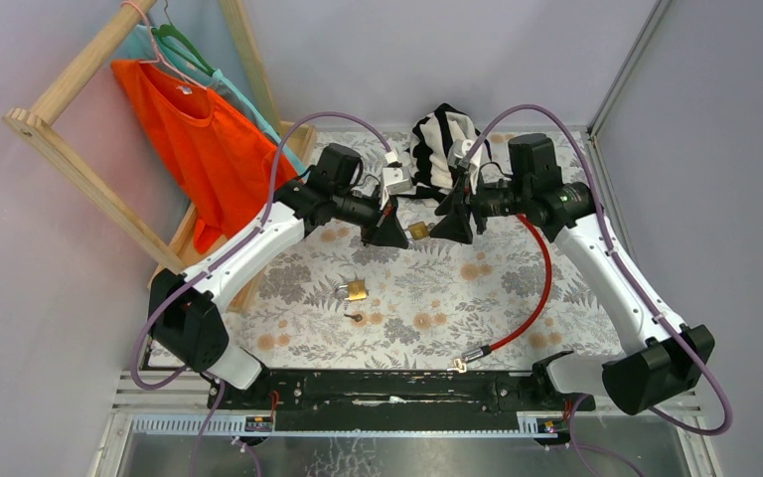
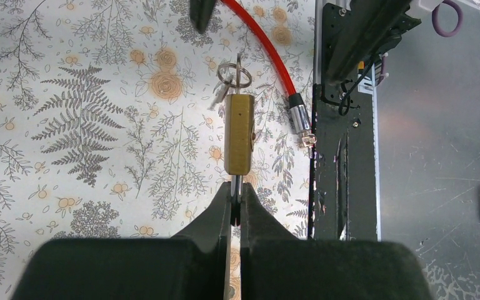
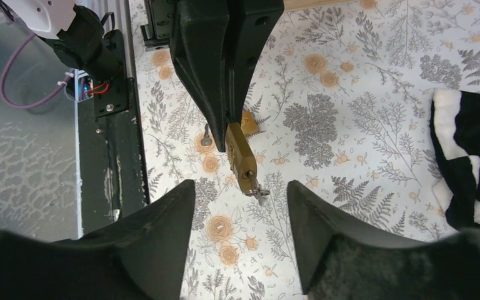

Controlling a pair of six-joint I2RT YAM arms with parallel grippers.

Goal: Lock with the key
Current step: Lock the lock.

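Left fingers (image 2: 215, 215) pinch a brass padlock (image 2: 239, 134) above the counter (image 2: 69, 187); right fingers (image 3: 162, 219) spread open facing its key (image 3: 259, 190). Next, likely: close on key, turn it

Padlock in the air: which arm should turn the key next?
Right. The left claw is shut on the padlock, holding it up; the right claw is open, facing the key at its free end.

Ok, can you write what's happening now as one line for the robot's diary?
left gripper: shut on padlock | right gripper: open, near key | second padlock: on table
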